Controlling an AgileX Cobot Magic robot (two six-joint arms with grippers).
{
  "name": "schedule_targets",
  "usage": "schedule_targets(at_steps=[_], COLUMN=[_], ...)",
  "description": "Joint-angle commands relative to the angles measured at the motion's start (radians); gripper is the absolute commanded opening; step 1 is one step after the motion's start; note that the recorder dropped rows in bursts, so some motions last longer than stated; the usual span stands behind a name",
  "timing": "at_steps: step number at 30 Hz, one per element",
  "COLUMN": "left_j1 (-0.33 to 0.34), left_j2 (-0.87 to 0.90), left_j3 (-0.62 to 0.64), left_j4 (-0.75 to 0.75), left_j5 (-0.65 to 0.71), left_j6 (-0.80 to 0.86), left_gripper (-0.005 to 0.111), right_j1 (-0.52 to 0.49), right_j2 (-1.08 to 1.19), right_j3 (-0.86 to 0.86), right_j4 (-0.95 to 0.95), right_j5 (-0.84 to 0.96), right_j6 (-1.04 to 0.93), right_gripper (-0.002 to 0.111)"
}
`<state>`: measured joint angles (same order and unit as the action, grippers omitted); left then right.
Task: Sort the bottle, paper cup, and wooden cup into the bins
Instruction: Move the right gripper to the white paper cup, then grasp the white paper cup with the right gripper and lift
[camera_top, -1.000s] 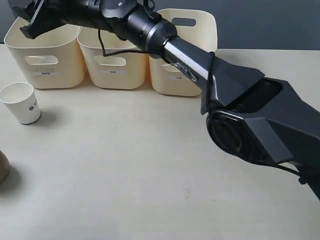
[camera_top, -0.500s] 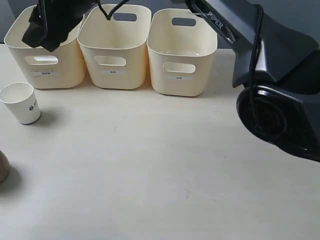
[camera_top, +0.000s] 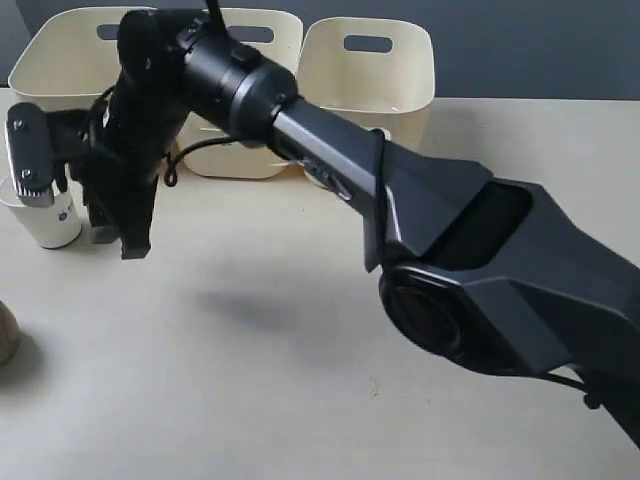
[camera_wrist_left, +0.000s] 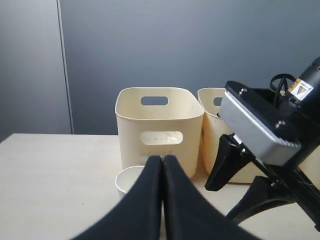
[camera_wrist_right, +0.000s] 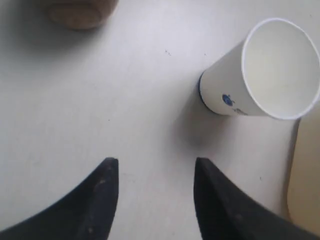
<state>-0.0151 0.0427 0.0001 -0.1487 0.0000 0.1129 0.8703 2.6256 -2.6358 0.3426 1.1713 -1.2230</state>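
— White paper cup (camera_wrist_right: 265, 70): where was it found?
— It was seen upright on the table (camera_wrist_right: 100, 100) in the right wrist view, printed mark showing. It stood just beyond the right gripper (camera_wrist_right: 154, 165), whose fingers were held apart over bare tabletop, with nothing between them. In the exterior view it was half hidden behind that arm's wrist.
— And the wooden cup (camera_top: 5, 335)?
— It was cut off by the exterior view's left edge, well apart from the paper cup (only a blurred brown part was caught by the right wrist camera).
— The left gripper (camera_wrist_left: 160, 162)?
— It was shown only by its own camera, fingers pressed together and empty. The bins (camera_wrist_left: 160, 115) were lined up behind it. Broad bare table was left in front of them.
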Motion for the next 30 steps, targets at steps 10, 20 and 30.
schedule_targets(at_steps=[10,20,30], left_j1=[-0.006,-0.006,-0.006], left_j2=[-0.007,-0.007,-0.007], left_j3=[0.000,0.000,0.000], left_j4=[0.096,0.103,0.091], left_j5=[-0.144,-0.199,-0.236], left_j6=[-0.001,0.027,0.025], left_gripper=[0.000,0.000,0.000], right_j1=[0.055,0.096,0.103], right_j2=[0.036,0.049,0.101], right_j3=[-0.001,-0.001,-0.001], right_j4=[-0.219,-0.260,-0.264], right_j5=[-0.186,-0.297,-0.459], right_j6=[-0.092,-0.160,-0.171], right_gripper=[0.062,0.062,0.062])
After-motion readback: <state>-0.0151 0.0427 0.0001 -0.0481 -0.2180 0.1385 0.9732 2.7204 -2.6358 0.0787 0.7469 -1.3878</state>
